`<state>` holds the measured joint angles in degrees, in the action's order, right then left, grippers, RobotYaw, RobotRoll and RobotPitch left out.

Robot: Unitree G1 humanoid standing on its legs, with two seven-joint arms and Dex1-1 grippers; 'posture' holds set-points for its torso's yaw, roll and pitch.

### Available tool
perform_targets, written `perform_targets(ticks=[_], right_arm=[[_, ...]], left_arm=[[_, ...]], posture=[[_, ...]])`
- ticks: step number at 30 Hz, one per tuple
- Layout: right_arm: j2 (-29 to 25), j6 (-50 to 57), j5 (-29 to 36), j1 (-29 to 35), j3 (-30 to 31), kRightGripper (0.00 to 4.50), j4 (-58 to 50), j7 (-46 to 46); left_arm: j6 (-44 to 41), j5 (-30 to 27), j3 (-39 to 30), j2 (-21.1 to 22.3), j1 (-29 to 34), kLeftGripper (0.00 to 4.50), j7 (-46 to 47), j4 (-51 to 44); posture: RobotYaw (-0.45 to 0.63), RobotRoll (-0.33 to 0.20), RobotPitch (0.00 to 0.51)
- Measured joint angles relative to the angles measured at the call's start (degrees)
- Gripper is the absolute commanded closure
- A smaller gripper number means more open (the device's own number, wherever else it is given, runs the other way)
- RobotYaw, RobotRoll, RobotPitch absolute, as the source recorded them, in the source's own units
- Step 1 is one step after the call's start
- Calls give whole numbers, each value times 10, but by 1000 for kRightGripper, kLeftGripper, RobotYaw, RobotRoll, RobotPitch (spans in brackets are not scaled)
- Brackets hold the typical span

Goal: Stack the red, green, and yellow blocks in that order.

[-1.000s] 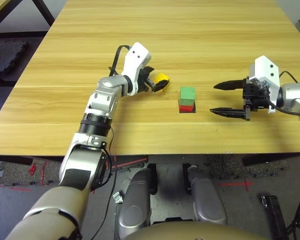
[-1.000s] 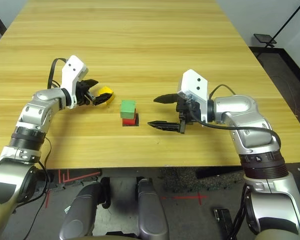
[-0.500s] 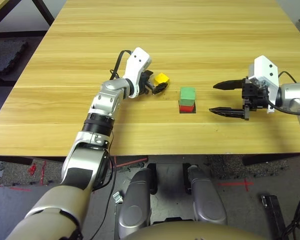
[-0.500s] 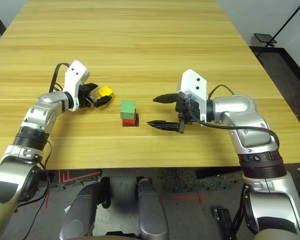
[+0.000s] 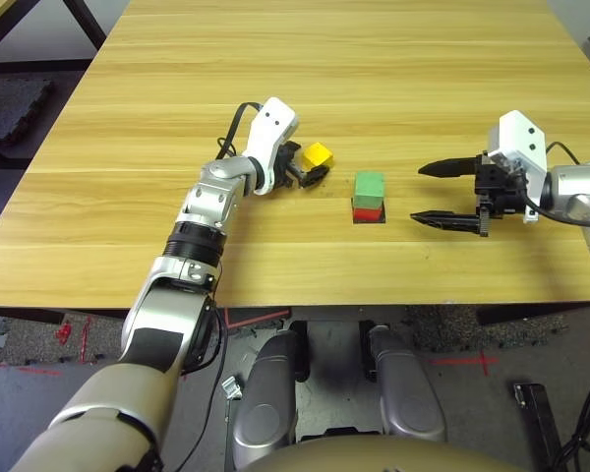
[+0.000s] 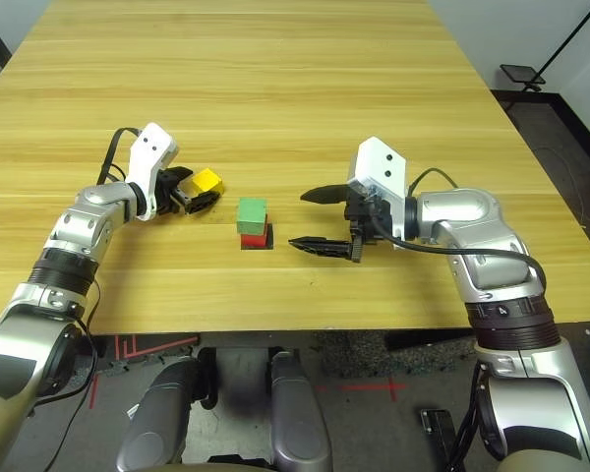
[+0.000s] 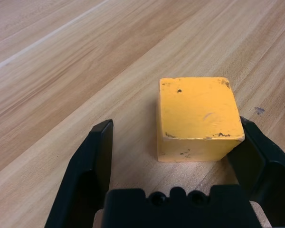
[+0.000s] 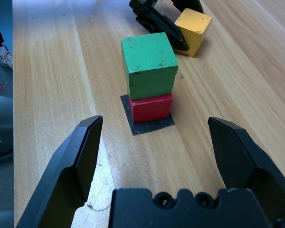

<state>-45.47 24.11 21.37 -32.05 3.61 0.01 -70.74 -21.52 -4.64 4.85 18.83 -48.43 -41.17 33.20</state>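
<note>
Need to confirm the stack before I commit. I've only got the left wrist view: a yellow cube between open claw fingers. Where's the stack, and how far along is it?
Observer: The small matte green cube sits on the small matte red cube, which rests on a flat black square patch. The matte yellow cube is on the wooden table, to the stack's left.
Operator: Is the right arm in the way?
Observer: No. The right claw is to the stack's right, open and holding nothing.
Operator: Is my claw gripping?
Observer: Not yet. The left claw is open, and there's a gap on one side of the cube.
</note>
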Motion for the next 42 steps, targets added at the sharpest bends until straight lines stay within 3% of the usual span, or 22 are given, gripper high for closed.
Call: perform_targets(ticks=[4, 15, 22, 28, 35, 42], right_arm=[[0, -4, 0, -4, 1, 0, 1, -1], [3, -15, -5, -14, 2, 0, 17, -5], [6, -17, -6, -14, 4, 0, 21, -9], [1, -16, -5, -12, 4, 0, 17, -13], [-45, 12, 14, -13, -17, 0, -2, -35], [-84, 46, 33, -10, -46, 0, -27, -42]], left_arm=[[1, -1, -1, 0, 1, 2471, -3, 2], [26, 0, -1, 13, -2, 2460, -15, 22], [38, -7, -4, 45, -28, 2460, -63, 37], [8, -36, -17, 81, -55, 2460, -129, -14], [-58, -72, -16, 117, -50, 2460, -196, -123], [-129, -105, -1, 119, -17, 2460, -218, -232]], posture=[[167, 74, 257], [180, 84, 239], [179, 86, 241], [184, 88, 245], [178, 81, 250], [165, 73, 252]])
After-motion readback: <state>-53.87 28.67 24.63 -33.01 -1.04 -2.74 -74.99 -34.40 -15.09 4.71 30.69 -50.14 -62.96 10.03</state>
